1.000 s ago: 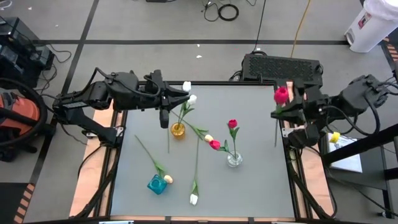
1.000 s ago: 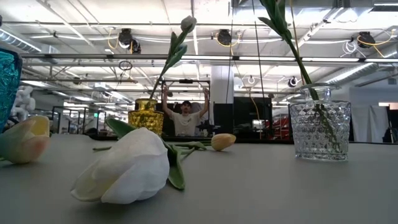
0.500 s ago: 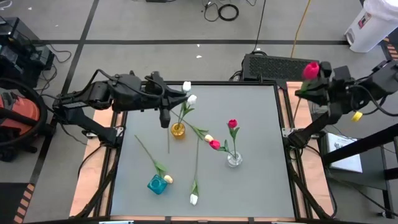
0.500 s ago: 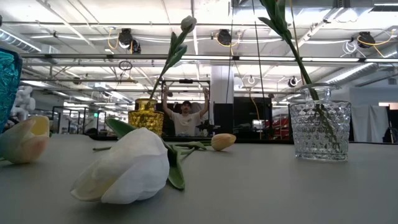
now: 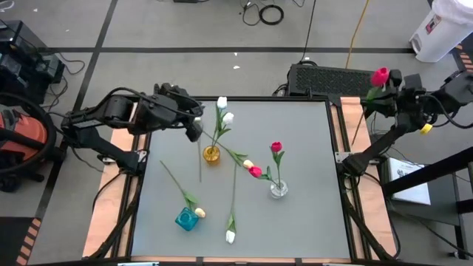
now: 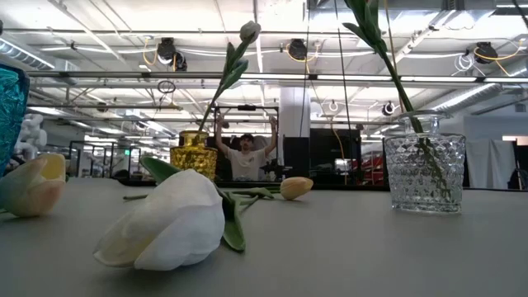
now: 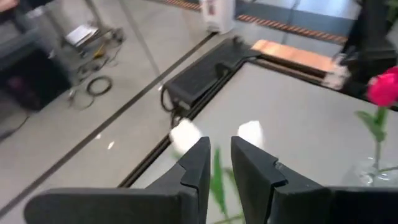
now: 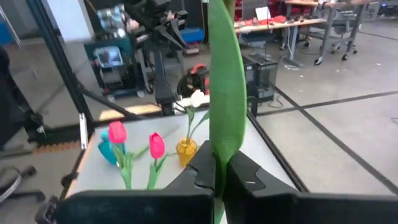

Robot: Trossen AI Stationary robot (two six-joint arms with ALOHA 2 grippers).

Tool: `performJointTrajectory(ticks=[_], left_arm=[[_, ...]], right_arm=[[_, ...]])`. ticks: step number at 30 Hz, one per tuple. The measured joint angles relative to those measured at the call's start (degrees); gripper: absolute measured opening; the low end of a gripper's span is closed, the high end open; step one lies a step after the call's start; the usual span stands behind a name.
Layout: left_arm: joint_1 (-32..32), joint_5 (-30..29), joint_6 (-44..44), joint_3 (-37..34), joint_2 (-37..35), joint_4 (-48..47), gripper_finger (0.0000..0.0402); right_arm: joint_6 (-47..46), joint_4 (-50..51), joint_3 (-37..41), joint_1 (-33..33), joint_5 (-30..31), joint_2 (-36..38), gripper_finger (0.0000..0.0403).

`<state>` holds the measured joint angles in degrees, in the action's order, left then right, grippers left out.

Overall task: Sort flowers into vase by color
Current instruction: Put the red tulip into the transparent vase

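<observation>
While my right gripper (image 5: 384, 90) stays clamped on the green stem of a red-pink tulip (image 5: 380, 76), that arm has swung out past the table's far right corner; a second ago the bloom hung over the table's right edge, so I read this as a carry, not yet a placement. In the right wrist view the broad smooth leaf (image 8: 225, 93) runs up between my closed fingers (image 8: 245, 173). My left gripper (image 5: 194, 127) hangs just beside the gold vase (image 5: 212, 154), fingers part open and empty, a thin green stem (image 7: 217, 186) beyond them in the left wrist view; I take it as one of the two white tulips (image 5: 222, 103) leaning out of that vase, but cannot be sure. That arm has pulled in a little since the earlier frames. Judgement: white sorting is in hand, red is mid-transfer. The clear cut-glass vase (image 5: 278, 189) is faceted and holds two red tulips. The teal vase (image 5: 186, 219) looks ribbed, a pale yellow head (image 5: 199, 213) touching it. Loose on the matte grey table (image 5: 310, 214) lie a white tulip (image 5: 230, 236) and a yellowish one (image 5: 247, 164). Petals look soft and matte, stems wiry and slender.
</observation>
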<state>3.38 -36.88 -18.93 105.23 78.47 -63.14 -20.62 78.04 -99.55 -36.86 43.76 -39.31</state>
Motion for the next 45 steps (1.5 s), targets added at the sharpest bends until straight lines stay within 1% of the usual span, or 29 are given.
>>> performJointTrajectory(ticks=[5,9,13,16,20,23,26,31,33,39,43,45], left_arm=[[0.0,-5.4,-5.9,0.0,-3.4,-8.2,0.0072],[0.0,-7.8,-7.8,0.0,-7.5,-10.7,0.0072],[0.2,-9.1,-7.8,0.0,-11.7,-11.0,0.0072],[0.2,-9.3,-7.8,0.0,-14.3,-13.0,0.0072],[0.2,-9.4,-7.8,-1.5,-17.3,-16.3,0.0072],[0.2,-10.7,-8.1,-4.4,-19.7,-16.7,0.0072],[0.2,-11.9,-10.6,-8.8,-22.4,-16.7,0.0072],[0.2,-12.9,-16.5,-18.9,-27.8,-15.5,0.0072],[0.2,-12.9,-16.8,-23.5,-30.1,-12.3,0.0072],[0.2,-12.8,-16.3,-35.5,-35.5,0.9,0.0072],[0.2,-12.3,-14.7,-42.0,-37.1,12.6,0.0072],[0.2,-10.6,-12.5,-44.8,-37.1,18.8,0.0072]], right_arm=[[0.7,-13.5,16.4,0.0,-0.8,9.0,0.0],[2.4,-25.9,29.6,0.0,-2.0,14.4,0.0],[4.1,-38.5,40.4,0.0,-2.2,16.7,0.0],[5.4,-46.4,45.5,0.0,-3.0,16.9,0.0],[5.7,-55.3,49.6,0.0,-3.7,16.3,0.0],[5.7,-60.8,51.6,0.0,-4.9,15.4,0.0],[5.9,-64.9,52.6,0.0,-5.1,13.4,0.0],[6.3,-67.8,52.7,0.0,-4.8,8.5,0.0],[6.4,-68.8,52.7,0.0,-4.6,6.5,0.0],[8.3,-74.4,52.7,0.1,-1.3,0.8,0.0],[9.0,-77.8,52.7,0.1,1.8,-2.2,0.0],[9.5,-79.0,52.7,0.1,3.2,-3.5,0.0]])
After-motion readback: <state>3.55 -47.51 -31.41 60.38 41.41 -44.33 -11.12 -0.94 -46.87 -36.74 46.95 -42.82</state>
